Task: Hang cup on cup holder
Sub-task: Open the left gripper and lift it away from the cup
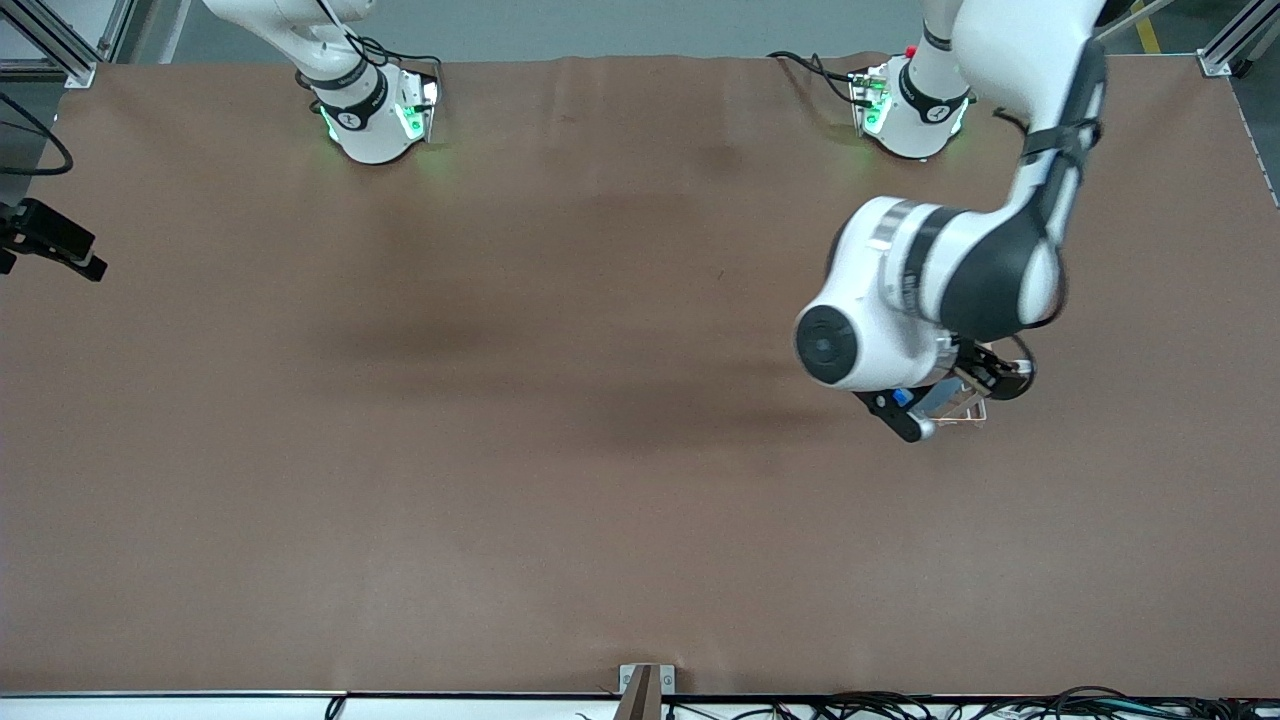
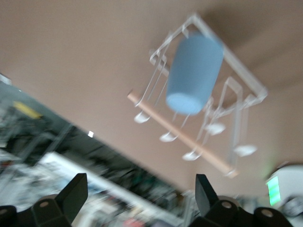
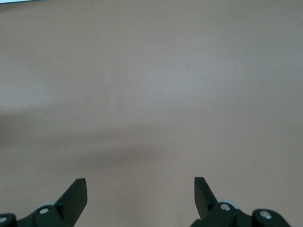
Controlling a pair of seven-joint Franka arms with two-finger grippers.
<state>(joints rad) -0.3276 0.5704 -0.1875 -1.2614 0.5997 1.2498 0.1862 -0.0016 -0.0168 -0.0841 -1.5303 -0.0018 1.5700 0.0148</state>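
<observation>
The light-blue cup hangs upside down on a prong of the white wire cup holder, its flat bottom turned toward the left wrist camera. A wooden rod runs across the holder's top. My left gripper is open and holds nothing, well apart from the cup. In the front view the left arm's wrist covers most of the cup holder, toward the left arm's end of the table, and the cup is partly hidden there. My right gripper is open over bare brown table.
The arm bases stand along the table's edge farthest from the front camera. A black device sits at the right arm's end. A small bracket marks the edge nearest the camera.
</observation>
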